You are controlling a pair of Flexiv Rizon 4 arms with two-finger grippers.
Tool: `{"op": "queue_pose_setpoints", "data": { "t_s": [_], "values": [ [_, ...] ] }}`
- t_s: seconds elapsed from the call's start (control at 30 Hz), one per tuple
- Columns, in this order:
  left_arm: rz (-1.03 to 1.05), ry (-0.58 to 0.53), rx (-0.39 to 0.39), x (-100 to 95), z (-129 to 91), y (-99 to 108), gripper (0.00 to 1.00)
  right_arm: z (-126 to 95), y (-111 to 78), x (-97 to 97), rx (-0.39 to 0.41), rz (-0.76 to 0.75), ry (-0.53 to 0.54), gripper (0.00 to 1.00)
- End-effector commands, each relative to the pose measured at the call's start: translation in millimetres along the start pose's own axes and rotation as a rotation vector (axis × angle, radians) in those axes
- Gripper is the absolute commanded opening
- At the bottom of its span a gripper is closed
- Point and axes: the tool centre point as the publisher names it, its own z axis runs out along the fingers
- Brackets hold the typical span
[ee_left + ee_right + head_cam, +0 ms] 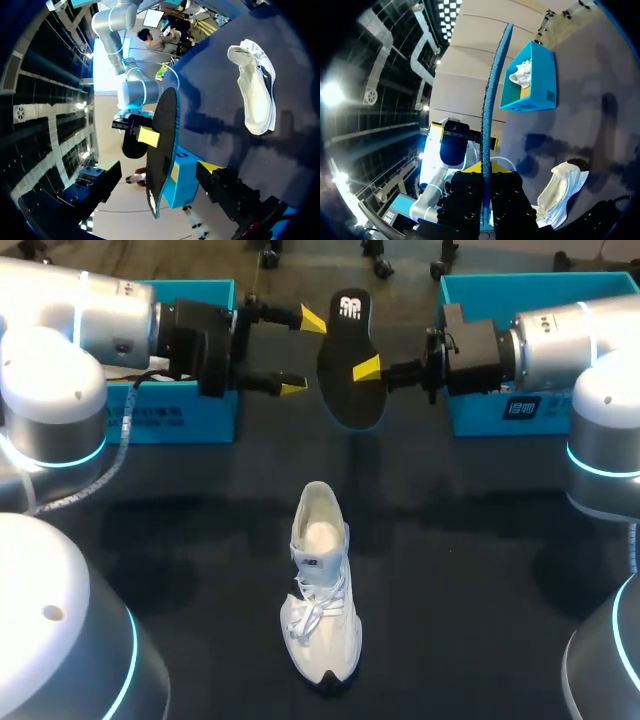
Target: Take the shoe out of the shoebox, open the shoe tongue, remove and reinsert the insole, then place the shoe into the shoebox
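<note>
White shoe [322, 585] out on desk [480, 540]; insole [345, 390] removed, clamped in my right tool [368, 370]; left tool [300, 353] spread apart. Reinsertion, boxing remain.

A white lace-up fabric sneaker [322, 585] stands upright on its sole on the dark surface [480, 570], in the lower middle of the frame. Its toe points to the bottom edge, its laces are loose and its collar is open. The flat black insole [340, 350] has a white mark at its top end. It hangs off the surface at upper centre, pinched by the right arm's fingers [366, 368]. One teal cardboard shoebox [185, 420] sits at upper left with a second white shoe [522, 74] inside. Another teal shoebox [480, 290] sits at upper right.
</note>
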Motion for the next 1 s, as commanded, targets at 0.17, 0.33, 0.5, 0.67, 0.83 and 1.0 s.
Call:
{"op": "queue_pose_setpoints", "data": {
  "t_s": [0.17, 0.33, 0.5, 0.67, 0.83, 1.0],
  "values": [
    [-0.219, 0.209, -0.054, -6.9, -24.2, -0.7, 1.0, -6.3, -0.8, -3.5, -0.009, 0.003, -0.011, 0.0],
    [-0.324, 0.391, -0.107, 9.9, -47.9, -5.6, 1.0, -9.4, -1.3, -3.3, -0.004, -0.009, -0.028, 0.0],
    [-0.324, 0.391, -0.107, 9.9, -47.9, -5.6, 1.0, -12.6, -4.0, -8.8, 0.017, -0.064, -0.034, 0.0],
    [-0.324, 0.391, -0.107, 9.9, -47.9, -5.6, 1.0, -16.3, -12.7, -22.3, -0.011, -0.104, -0.024, 0.0],
    [-0.479, 0.488, -0.096, 12.9, -54.2, -4.7, 1.0, -12.9, -20.1, -33.1, -0.036, -0.135, -0.031, 0.0],
    [-0.662, 0.626, -0.181, 16.9, -71.4, -2.5, 1.0, -11.4, -18.1, -37.1, -0.039, -0.2, -0.08, 0.0]
  ]
}}
